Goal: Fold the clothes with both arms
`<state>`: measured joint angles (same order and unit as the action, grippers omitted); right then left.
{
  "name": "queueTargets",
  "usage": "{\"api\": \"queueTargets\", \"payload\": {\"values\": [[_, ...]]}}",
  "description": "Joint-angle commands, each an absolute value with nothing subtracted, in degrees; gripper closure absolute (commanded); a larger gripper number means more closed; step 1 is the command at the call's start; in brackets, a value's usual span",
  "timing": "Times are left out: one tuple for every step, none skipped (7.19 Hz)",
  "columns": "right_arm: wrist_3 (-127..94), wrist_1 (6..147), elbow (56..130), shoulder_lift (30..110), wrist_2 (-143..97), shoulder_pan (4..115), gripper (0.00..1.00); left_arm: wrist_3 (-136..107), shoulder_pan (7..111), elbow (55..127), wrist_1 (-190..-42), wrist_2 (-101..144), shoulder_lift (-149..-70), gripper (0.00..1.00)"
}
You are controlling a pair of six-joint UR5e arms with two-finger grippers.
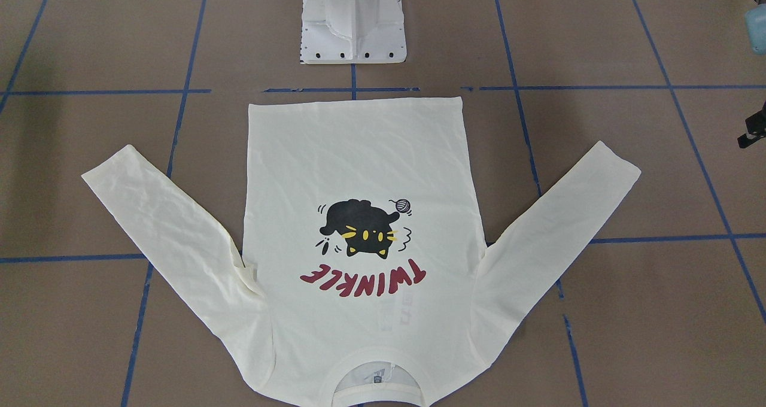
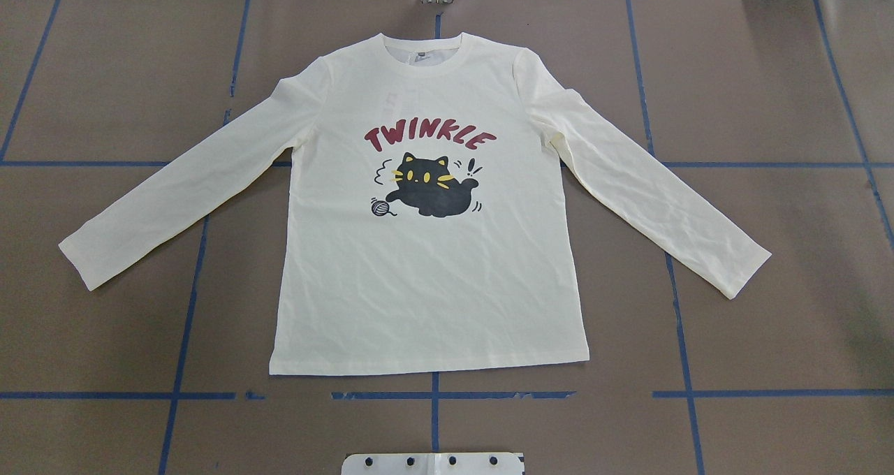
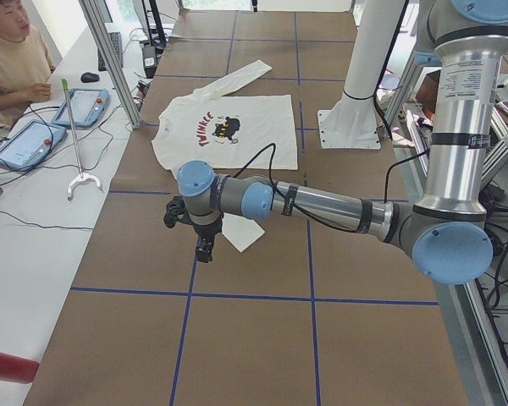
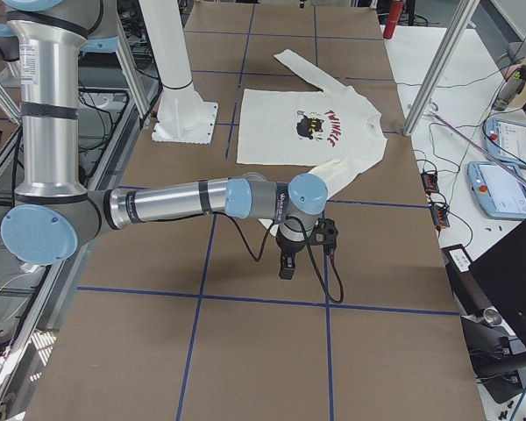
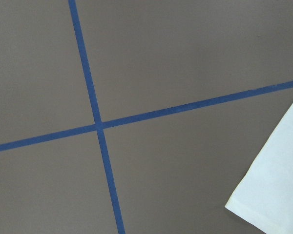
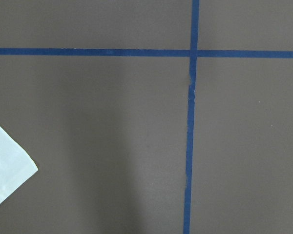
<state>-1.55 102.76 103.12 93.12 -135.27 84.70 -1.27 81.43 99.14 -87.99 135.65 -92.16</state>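
The cream-white long-sleeved T-shirt (image 2: 426,279) lies flat on the brown table, print up, with both sleeves spread out. Its collar is on the far side from the robot (image 1: 359,155). My left gripper (image 3: 205,252) hangs above the table just past the left sleeve's cuff (image 3: 241,235). My right gripper (image 4: 286,270) hangs just past the right sleeve's cuff (image 4: 272,219). Neither touches the shirt, and I cannot tell whether they are open or shut. Each wrist view shows only a cuff corner (image 5: 273,195) (image 6: 5,161) and no fingers.
The white pedestal base (image 1: 353,30) stands behind the shirt's hem. Blue tape lines (image 2: 433,395) grid the table. An operator (image 3: 13,59) sits at a side bench with teach pendants (image 3: 30,139). Aluminium frame posts (image 4: 434,66) stand along the table's far edge.
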Motion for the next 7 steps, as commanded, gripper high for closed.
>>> {"api": "queueTargets", "payload": {"values": [[-1.8,102.7,103.1,93.2,-135.7,83.9,0.0,-1.1,81.3,99.9,-87.2,135.6,-92.3,0.0],[-1.8,100.9,103.3,93.3,-135.6,83.2,0.0,-1.2,81.2,101.2,-87.1,135.6,-92.6,0.0],[-1.8,98.5,103.1,94.7,-135.6,83.1,0.0,-1.2,81.4,101.5,-86.9,135.7,-92.4,0.0],[-1.8,96.1,103.1,95.2,-135.8,82.6,0.0,-1.8,81.4,104.1,-86.7,135.7,-92.1,0.0],[-1.8,95.7,103.4,95.9,-136.6,82.3,0.0,-1.8,81.4,104.7,-86.8,135.7,-91.9,0.0],[-2.0,95.6,103.4,96.1,-139.3,81.7,0.0,-1.7,81.4,104.9,-87.4,135.8,-91.9,0.0],[-3.7,92.0,103.5,97.5,-139.6,79.6,0.0,-1.6,81.2,105.0,-87.8,136.7,-92.1,0.0]]}}
